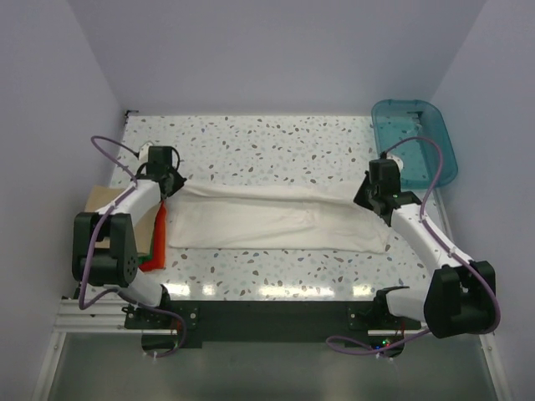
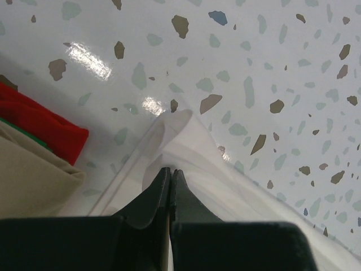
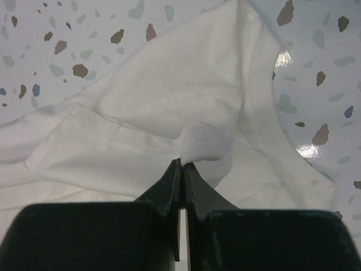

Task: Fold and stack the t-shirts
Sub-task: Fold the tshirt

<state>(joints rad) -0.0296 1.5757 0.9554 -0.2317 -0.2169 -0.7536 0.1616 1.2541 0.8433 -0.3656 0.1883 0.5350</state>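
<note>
Two claws, each clamped on one white shirt (image 1: 276,219): left claw (image 2: 171,171) at a corner, right claw (image 3: 182,162) on a bunched fold. It lies stretched between them on the table (image 1: 251,142). Folded red shirt (image 2: 39,121) and tan shirt (image 2: 28,175) beside my left claw. White shirt, I judge: light, limp; hold corners.

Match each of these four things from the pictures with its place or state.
Things:
1. white shirt
2. red shirt
3. teal bin
4. left pincer

Places or states:
a. at the far right corner
b. shut on the edge of a cloth
c. stretched out long across the middle
d. folded in the pile at the left side

Pairs: 1-c, 2-d, 3-a, 4-b
</note>
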